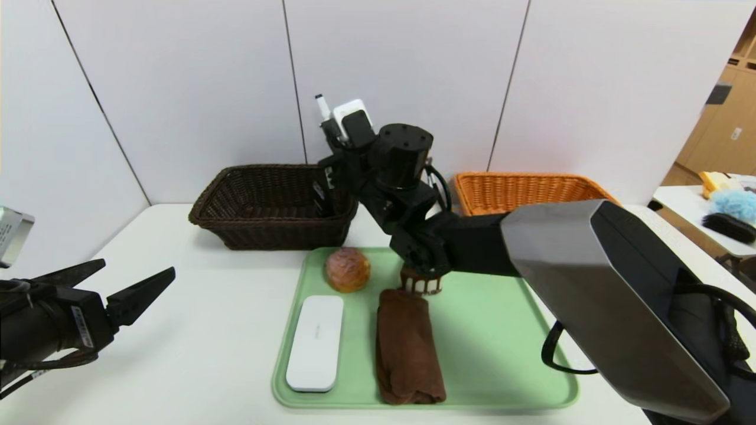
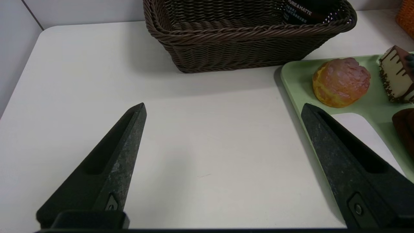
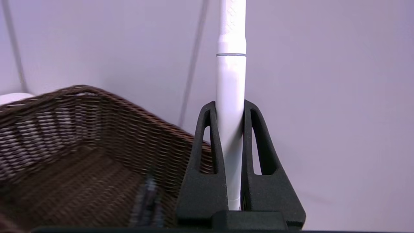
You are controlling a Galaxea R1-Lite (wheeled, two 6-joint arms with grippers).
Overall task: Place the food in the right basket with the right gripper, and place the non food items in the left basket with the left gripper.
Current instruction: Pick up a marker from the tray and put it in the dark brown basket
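Note:
My right gripper point(image 1: 332, 131) is shut on the slim white marker pen point(image 1: 322, 106), holding it upright above the right end of the dark brown basket point(image 1: 236, 206). In the right wrist view the pen point(image 3: 230, 77) stands between the shut fingers point(image 3: 207, 129). The black tube point(image 2: 299, 13) lies in the dark basket point(image 2: 245, 42). On the green tray point(image 1: 502, 330) sit the bun point(image 1: 348, 269), the cake slice point(image 1: 421, 284) partly hidden by my right arm, the white case point(image 1: 316, 342) and the rolled brown towel point(image 1: 409, 345). The orange basket point(image 1: 520, 192) is behind. My left gripper point(image 1: 139, 267) is open and empty at the front left.
The tray lies at the table's front centre, both baskets along the back wall. My right arm reaches across the tray's right half. In the left wrist view the tray's edge point(image 2: 292, 77), the bun point(image 2: 341, 81) and the cake point(image 2: 396, 76) lie beside my left gripper point(image 2: 223, 106).

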